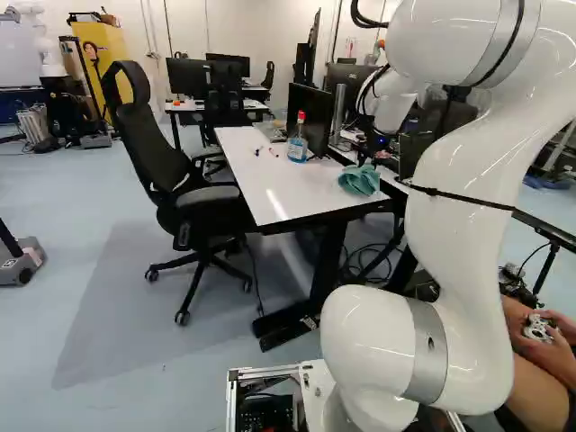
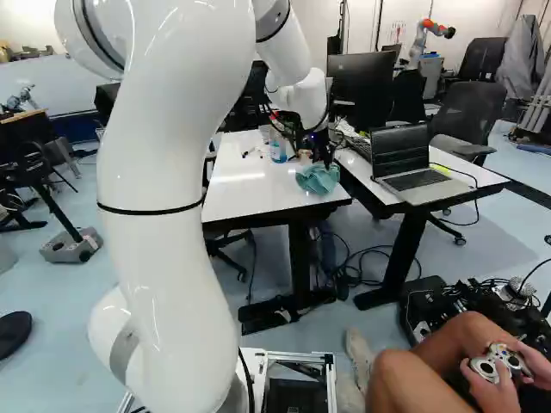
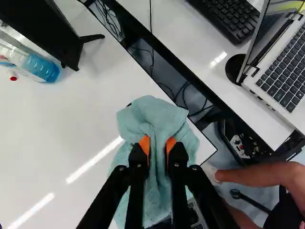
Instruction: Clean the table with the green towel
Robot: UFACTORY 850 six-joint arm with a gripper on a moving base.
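The green towel [image 3: 164, 114] lies bunched at the near right corner of the white tabletop [image 1: 256, 184], a fold of it pinched between the orange pads [image 3: 144, 143] of the tool [image 3: 157, 143], which is clamped on the cloth from two sides. Whether its underside presses on the surface or hangs just above, I cannot tell. The hold looks done, so the step in hand is, I judge, the wiping itself. The next move calls for bringing the cloth flat against the surface and drawing it left and toward the far end, in even, overlapping strokes. Farther off stand the bottle of blue liquid [image 3: 40, 67] and the monitor [image 1: 309, 120], with two pens [image 1: 274, 152] left of the bottle; a broad sweep could knock or drag any of these. To the right, past a gap, is the desk with the laptop [image 2: 413, 179], so rightward strokes should stop at the edge.
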